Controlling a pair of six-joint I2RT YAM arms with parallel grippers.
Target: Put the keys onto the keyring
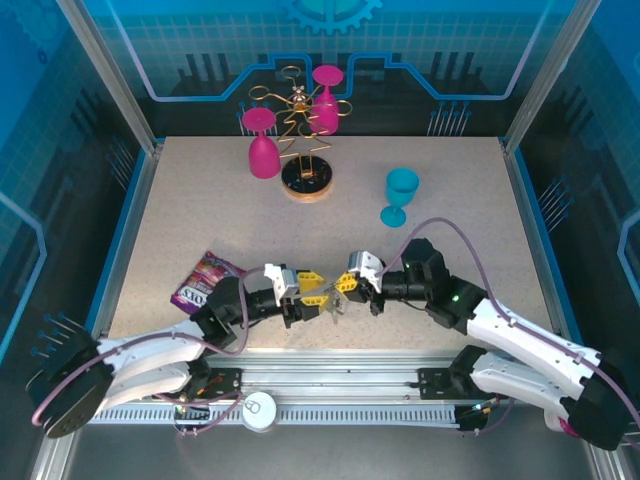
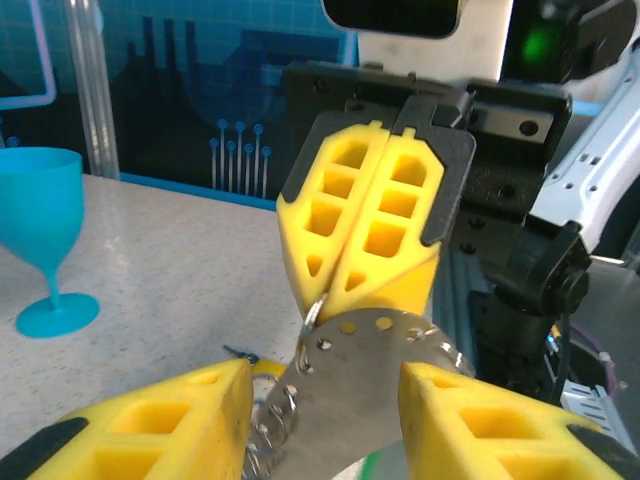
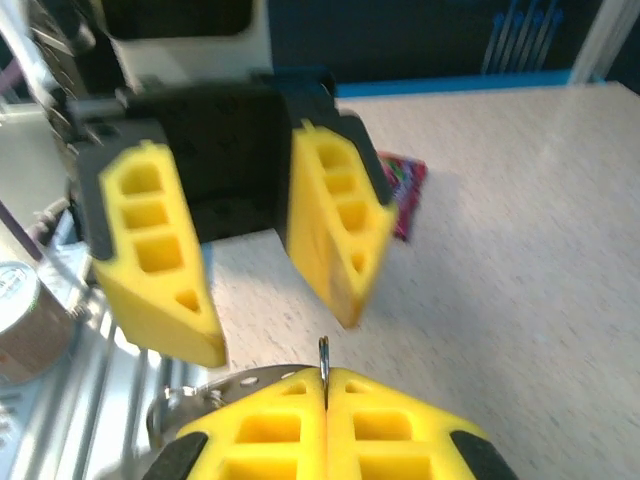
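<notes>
Nearest the camera, the two arms are reaching in from the front edge of the speckled beige table (image 1: 450,240) and meeting nose to nose just left of its centre. The left gripper (image 1: 312,292) is holding its yellow fingers (image 2: 150,420) spread wide apart. The flat, hole-punched metal plate of the keyring (image 2: 365,375) is lying in the gap between them. Whether either finger is touching that plate cannot be told. Facing it, the right gripper (image 1: 340,289) is pressing its two yellow fingers (image 2: 385,225) tightly together. It is pinching a thin wire loop at the edge of the keyring, so the keyring is hanging above the tabletop between the two claws. A small coiled ring (image 2: 275,420) is dangling at the plate's side, beside the left gripper's finger. Just behind the left arm, a purple snack packet (image 1: 200,282) is lying flat on the table. Further back, towards the right, a blue goblet (image 1: 400,195) is standing upright, well apart from both grippers. At the far edge, one pink goblet (image 1: 263,143) is standing beside a gold wire rack on a round base (image 1: 306,180). A second pink goblet (image 1: 326,98) is showing at the rack's upper right.
</notes>
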